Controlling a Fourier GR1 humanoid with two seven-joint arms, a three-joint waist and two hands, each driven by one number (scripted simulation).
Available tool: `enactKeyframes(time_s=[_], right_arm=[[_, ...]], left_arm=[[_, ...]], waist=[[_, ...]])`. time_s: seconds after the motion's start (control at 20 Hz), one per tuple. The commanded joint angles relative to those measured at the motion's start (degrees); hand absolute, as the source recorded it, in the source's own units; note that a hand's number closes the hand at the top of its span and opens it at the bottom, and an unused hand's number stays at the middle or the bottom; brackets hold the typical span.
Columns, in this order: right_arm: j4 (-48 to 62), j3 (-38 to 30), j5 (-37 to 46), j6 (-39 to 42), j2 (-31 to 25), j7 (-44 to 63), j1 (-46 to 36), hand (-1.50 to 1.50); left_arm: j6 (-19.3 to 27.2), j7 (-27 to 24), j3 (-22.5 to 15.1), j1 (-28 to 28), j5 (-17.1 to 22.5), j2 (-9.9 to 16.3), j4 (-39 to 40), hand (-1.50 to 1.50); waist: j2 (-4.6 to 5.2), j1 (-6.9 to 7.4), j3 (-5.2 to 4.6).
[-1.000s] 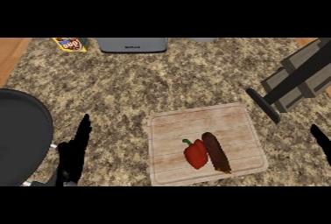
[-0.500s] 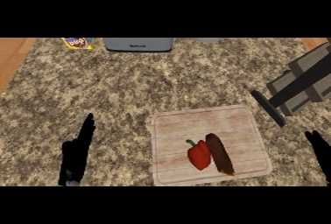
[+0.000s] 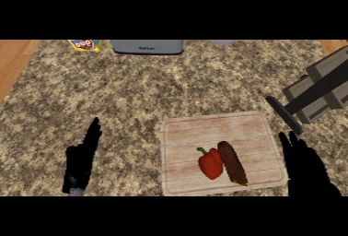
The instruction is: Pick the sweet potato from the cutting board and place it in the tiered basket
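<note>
My right hand (image 3: 306, 168) shows at about four o'clock in the head view, fingers straight and spread a little, pointing up toward twelve o'clock. It holds nothing and sits just beside the right edge of the cutting board (image 3: 204, 133); I cannot tell whether it touches that edge. My left hand (image 3: 83, 157) shows at about eight o'clock, fingers straight and close together, also pointing toward twelve, empty, over the speckled counter (image 3: 136, 87) and well apart from the board.

The sweet potato (image 3: 232, 162) lies flat on the board's lower right part. It is long, dark brown and narrow; its long axis runs from about eleven o'clock to five o'clock, the lower end near the board's bottom edge. A red pepper (image 3: 211, 163) lies against its left side, green stem up.

At two o'clock stands the grey tiered basket (image 3: 326, 90). At twelve o'clock sits a grey appliance (image 3: 147, 46), with a colourful packet (image 3: 84, 44) to its left.
</note>
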Motion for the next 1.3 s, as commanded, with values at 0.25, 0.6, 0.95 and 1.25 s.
enactKeyframes(time_s=[0.25, 0.6, 0.95, 1.25], right_arm=[[10.58, 6.43, 8.69, 15.63, 18.05, 15.14, -7.69, -1.5], [20.08, 4.18, 10.46, 19.89, 29.72, 12.28, -11.18, -1.5], [22.62, -2.2, 11.04, 27.25, 31.91, 11.0, -9.38, -1.5], [28.0, -4.2, 11.78, 27.18, 36.23, 10.27, -12.0, -1.5]], left_arm=[[-1.2, -1.27, 0.19, 1.91, 0.09, -0.76, 0.47, 0.0], [-0.73, -2.67, 0.7, 2.41, -1.27, -1.9, 1.36, 0.0], [-2.08, -0.41, 3.42, 1.29, -0.05, 0.27, 0.79, 0.0], [-0.58, -1.24, 2.07, 2.1, -2.28, -2.1, 0.93, 0.0]], waist=[[-0.03, -0.47, 0.1], [-0.04, -0.76, 0.2], [-0.1, -1.51, 0.19], [-0.01, -1.2, 0.23]])
